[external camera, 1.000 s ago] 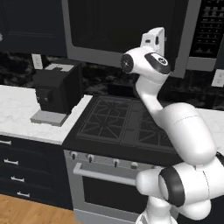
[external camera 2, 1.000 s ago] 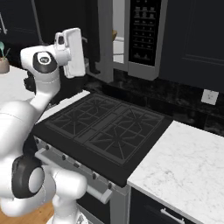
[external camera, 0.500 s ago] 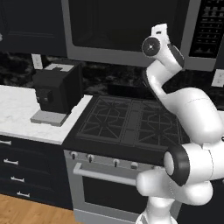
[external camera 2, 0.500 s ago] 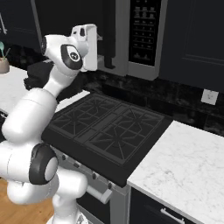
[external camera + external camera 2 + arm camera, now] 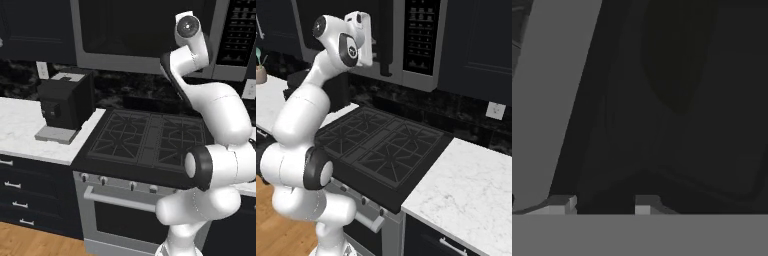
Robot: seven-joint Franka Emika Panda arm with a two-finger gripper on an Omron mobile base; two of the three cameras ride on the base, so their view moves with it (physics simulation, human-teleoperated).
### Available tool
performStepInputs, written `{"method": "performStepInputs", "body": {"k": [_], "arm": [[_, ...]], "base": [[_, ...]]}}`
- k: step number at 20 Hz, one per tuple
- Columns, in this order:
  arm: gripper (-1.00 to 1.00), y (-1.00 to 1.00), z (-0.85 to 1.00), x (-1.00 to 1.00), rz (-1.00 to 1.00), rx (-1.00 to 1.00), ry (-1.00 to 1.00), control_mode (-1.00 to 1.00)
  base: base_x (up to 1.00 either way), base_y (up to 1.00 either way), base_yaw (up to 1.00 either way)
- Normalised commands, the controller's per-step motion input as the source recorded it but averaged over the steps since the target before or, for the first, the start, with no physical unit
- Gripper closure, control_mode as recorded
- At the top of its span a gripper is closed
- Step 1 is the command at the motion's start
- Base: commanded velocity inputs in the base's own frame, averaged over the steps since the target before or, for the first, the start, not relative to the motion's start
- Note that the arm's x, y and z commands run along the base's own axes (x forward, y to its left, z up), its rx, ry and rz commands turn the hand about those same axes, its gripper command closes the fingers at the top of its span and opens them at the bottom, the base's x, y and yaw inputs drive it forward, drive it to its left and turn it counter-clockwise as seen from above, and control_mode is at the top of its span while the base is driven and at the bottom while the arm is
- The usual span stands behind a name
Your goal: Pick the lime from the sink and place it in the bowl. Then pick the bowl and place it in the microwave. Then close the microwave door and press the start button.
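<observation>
The microwave door (image 5: 145, 32) is sitting shut at twelve o'clock above the stove. The gripper (image 5: 602, 204) is hovering against it, jaws partly apart, empty. It looks rigid, needing firm pushing.

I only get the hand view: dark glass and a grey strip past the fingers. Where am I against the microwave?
Observer: Your fingers are raised in front of the microwave door, just left of its vertical handle.
Operator: Which way is the button panel?
Observer: The button panel is further right, beyond the handle. The fingers are not on it.
Operator: Is the door shut?
Observer: In the left base view it lies flush with the microwave, so it looks closed.
</observation>
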Motion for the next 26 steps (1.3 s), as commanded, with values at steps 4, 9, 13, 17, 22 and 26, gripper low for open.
{"method": "performStepInputs", "body": {"k": [4, 9, 13, 17, 22, 26], "arm": [[-1.0, -0.06, -0.34, 0.24, 0.2, -0.02, 0.03, -1.0], [-1.0, 0.41, -0.05, -1.0, 0.24, -0.03, 0.0, -1.0], [-1.0, 0.33, 0.03, -1.0, 0.21, -0.02, 0.0, -1.0], [-1.0, 0.04, 0.04, -0.91, -0.02, 0.04, 0.0, -1.0], [-1.0, 0.09, 0.0, -0.74, -0.09, 0.03, -0.02, -1.0], [-1.0, 0.11, 0.0, -0.63, -0.36, 0.22, -0.12, -1.0]], "base": [[0.0, 0.0, 0.0], [0.0, 0.0, 0.0], [0.0, 0.0, 0.0], [0.0, 0.0, 0.0], [0.0, 0.0, 0.0], [0.0, 0.0, 0.0]]}}
